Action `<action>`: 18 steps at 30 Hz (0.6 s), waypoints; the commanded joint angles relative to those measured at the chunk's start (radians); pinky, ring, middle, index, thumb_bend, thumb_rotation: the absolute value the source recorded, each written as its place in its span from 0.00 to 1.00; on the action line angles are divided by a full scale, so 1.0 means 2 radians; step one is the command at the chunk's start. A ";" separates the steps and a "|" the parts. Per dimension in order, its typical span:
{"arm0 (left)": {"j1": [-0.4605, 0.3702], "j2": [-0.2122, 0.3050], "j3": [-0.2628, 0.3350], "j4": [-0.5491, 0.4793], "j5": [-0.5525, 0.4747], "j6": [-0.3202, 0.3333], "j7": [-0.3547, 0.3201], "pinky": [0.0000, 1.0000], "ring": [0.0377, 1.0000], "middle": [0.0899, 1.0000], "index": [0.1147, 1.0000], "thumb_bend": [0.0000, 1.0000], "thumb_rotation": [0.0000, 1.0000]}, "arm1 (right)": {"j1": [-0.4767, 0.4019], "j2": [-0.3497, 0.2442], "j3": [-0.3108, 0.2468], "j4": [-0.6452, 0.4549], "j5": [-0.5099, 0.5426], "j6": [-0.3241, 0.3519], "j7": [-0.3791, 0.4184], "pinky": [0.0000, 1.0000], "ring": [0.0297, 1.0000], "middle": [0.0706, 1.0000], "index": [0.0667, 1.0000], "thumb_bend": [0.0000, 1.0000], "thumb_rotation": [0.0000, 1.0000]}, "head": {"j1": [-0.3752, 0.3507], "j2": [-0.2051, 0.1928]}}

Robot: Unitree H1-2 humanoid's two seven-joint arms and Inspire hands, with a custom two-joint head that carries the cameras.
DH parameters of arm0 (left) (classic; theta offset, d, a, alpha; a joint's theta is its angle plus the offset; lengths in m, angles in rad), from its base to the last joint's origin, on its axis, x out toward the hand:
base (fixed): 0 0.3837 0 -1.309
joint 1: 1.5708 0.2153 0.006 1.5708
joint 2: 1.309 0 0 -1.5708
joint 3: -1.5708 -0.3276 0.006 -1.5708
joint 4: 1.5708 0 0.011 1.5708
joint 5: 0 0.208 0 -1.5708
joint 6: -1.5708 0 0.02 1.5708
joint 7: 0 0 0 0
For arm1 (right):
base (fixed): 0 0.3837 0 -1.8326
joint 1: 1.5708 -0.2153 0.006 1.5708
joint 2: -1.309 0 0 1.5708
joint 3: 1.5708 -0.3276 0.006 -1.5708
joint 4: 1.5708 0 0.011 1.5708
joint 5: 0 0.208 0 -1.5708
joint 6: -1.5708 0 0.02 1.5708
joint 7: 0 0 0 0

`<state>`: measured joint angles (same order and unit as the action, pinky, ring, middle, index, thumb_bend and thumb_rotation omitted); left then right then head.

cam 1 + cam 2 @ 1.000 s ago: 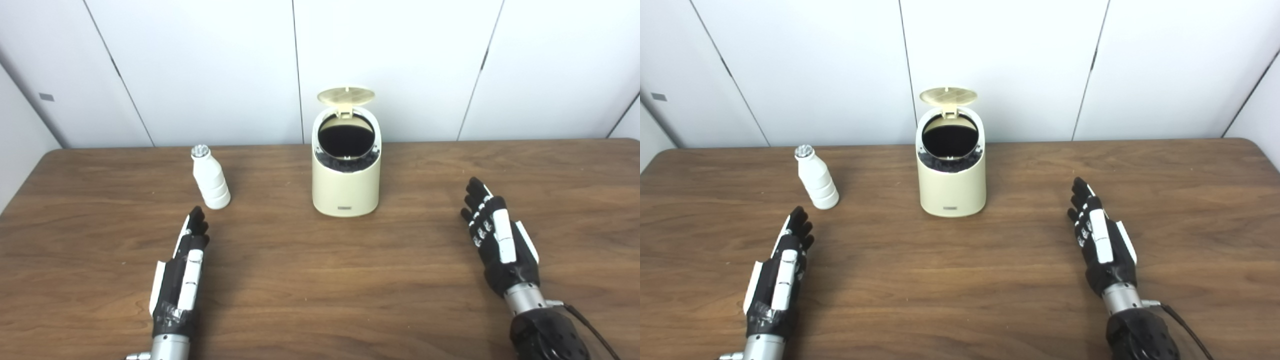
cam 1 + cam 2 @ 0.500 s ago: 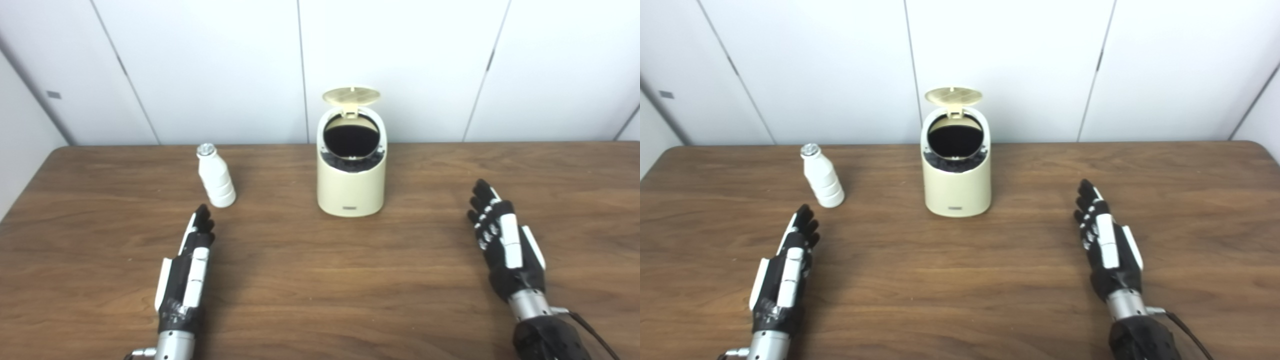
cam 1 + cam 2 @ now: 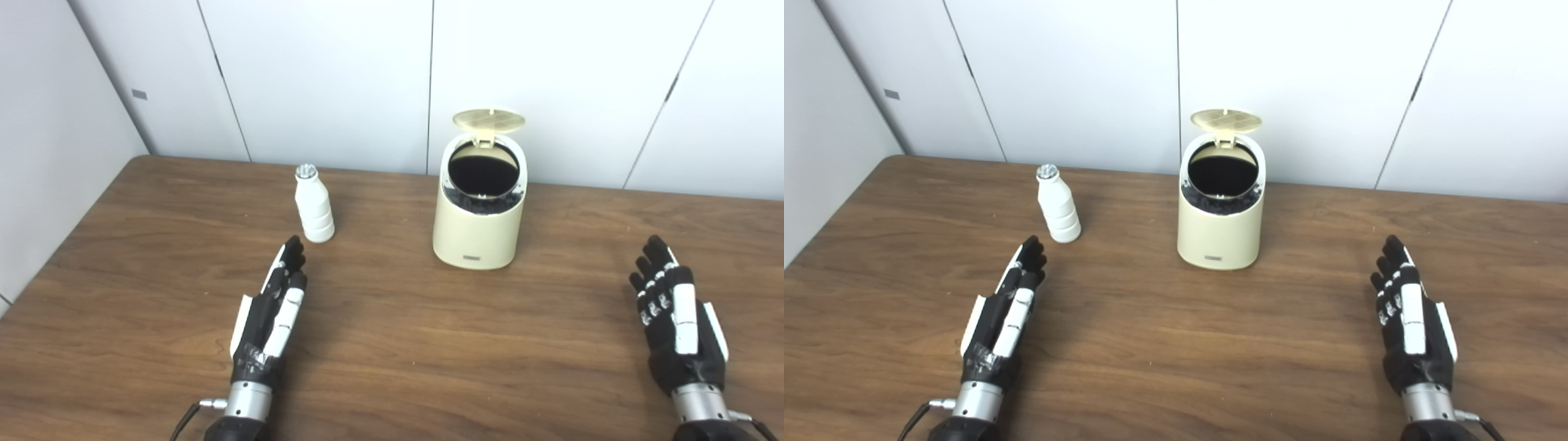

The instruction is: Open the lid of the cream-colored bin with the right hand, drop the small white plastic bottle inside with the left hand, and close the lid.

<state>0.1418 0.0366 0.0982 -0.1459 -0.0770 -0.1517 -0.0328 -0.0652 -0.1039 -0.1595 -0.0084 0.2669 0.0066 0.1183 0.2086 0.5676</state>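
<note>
The cream-colored bin [image 3: 478, 214] stands upright near the table's back middle, its round lid [image 3: 488, 120] tipped up behind a dark opening. A small white plastic bottle [image 3: 313, 204] with a silvery cap stands upright to the bin's left. My left hand [image 3: 272, 312] lies open over the table, fingers stretched out, its tips a short way in front of the bottle and not touching it. My right hand [image 3: 677, 318] is open too, fingers extended, well to the right of the bin and nearer me. Neither hand holds anything.
A brown wooden table [image 3: 398, 343] spans the view, with its left edge toward a white side wall [image 3: 43, 153]. White wall panels [image 3: 343, 79] stand right behind the bin.
The camera has turned left, so everything sits further right in the picture. The left hand has not moved. Bin, lid and bottle have not moved.
</note>
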 commanded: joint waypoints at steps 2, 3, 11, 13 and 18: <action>0.018 -0.004 -0.002 0.006 0.010 0.001 0.008 1.00 0.98 0.97 0.99 0.59 0.67 | 0.006 -0.001 0.001 -0.013 0.002 -0.005 0.001 1.00 1.00 0.98 0.94 0.63 0.85 | -0.003 0.000; 0.017 -0.005 -0.001 -0.001 0.012 0.008 0.010 1.00 0.98 0.97 0.99 0.60 0.66 | 0.006 -0.001 0.000 -0.014 0.003 -0.003 0.001 1.00 1.00 0.98 0.94 0.63 0.85 | -0.003 0.000; -0.004 0.001 0.007 -0.054 0.093 0.061 0.051 0.96 0.97 0.95 0.96 0.67 0.40 | 0.008 0.002 0.000 -0.028 0.003 0.002 -0.004 1.00 0.98 0.97 0.92 0.63 0.83 | -0.013 0.003; -0.017 0.007 0.010 -0.068 0.124 0.079 0.059 0.94 0.95 0.94 0.95 0.73 0.37 | 0.008 0.001 -0.001 -0.029 0.003 0.003 -0.003 1.00 0.98 0.97 0.92 0.62 0.83 | -0.014 0.004; -0.050 0.031 0.013 -0.081 0.155 0.118 0.055 0.95 0.93 0.94 0.96 0.89 0.33 | 0.009 -0.005 0.001 -0.032 0.002 0.011 0.001 1.00 0.99 0.99 0.93 0.63 0.88 | -0.013 0.005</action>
<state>0.0797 0.0790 0.1187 -0.2647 0.2197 0.0779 0.0755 -0.0401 -0.1035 -0.1580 -0.0399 0.2675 0.0342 0.1169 0.1810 0.5752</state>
